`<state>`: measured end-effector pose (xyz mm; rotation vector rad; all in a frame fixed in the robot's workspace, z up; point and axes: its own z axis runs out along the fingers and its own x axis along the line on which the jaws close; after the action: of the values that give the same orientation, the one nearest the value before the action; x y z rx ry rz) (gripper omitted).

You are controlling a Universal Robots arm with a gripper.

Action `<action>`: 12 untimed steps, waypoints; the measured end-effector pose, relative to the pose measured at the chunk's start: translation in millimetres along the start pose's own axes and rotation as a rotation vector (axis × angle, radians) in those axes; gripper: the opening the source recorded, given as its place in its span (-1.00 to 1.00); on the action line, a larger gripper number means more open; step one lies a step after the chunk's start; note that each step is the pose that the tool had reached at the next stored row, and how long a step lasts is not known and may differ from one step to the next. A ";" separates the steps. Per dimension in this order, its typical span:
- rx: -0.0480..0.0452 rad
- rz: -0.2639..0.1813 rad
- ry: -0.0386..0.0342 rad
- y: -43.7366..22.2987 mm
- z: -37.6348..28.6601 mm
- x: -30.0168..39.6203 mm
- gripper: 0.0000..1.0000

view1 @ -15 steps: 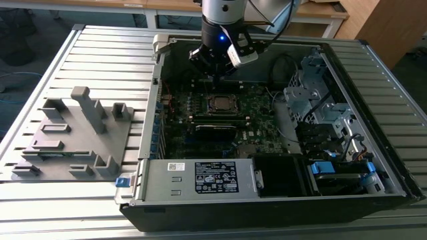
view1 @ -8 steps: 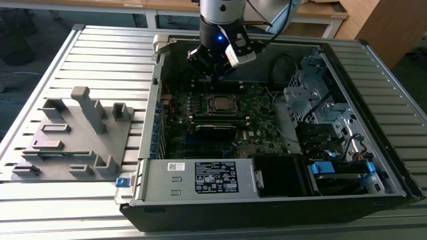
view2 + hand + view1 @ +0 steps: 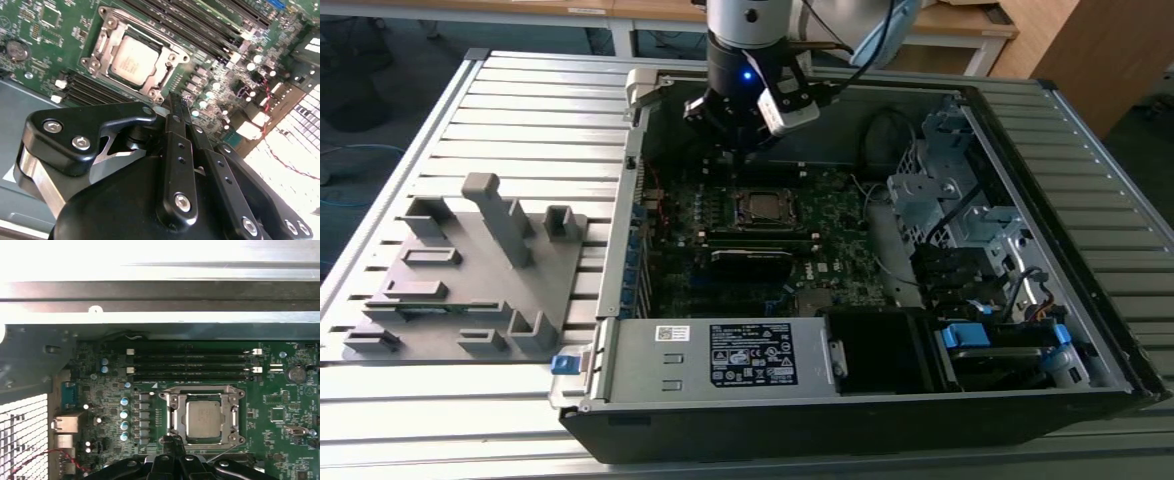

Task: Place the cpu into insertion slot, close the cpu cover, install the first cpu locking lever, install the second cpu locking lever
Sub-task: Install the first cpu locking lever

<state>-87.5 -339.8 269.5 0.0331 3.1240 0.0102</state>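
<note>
With the cpu (image 3: 204,419) seated under the cpu cover (image 3: 173,415), we judge the locking step is in hand: our tool (image 3: 173,100), fingers (image 3: 172,145) together and empty, should press down squarely.

A grey fixture block (image 3: 467,275) lies beside the open computer case (image 3: 854,435).

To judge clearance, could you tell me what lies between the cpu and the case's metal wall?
Past the cpu, long black memory slots fill that stretch, in the first wrist view.
</note>
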 end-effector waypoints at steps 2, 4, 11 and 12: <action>-0.0001 0.000 -0.0001 -0.1 0.2 3.1 -0.80; 0.0000 0.000 0.0000 -0.1 0.2 6.0 -0.80; -0.0001 0.000 0.0000 -0.3 0.8 14.8 -0.80; -0.0001 0.000 0.0000 -0.3 0.9 15.6 -0.80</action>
<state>-103.1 -339.8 268.3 0.0333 3.1240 0.0103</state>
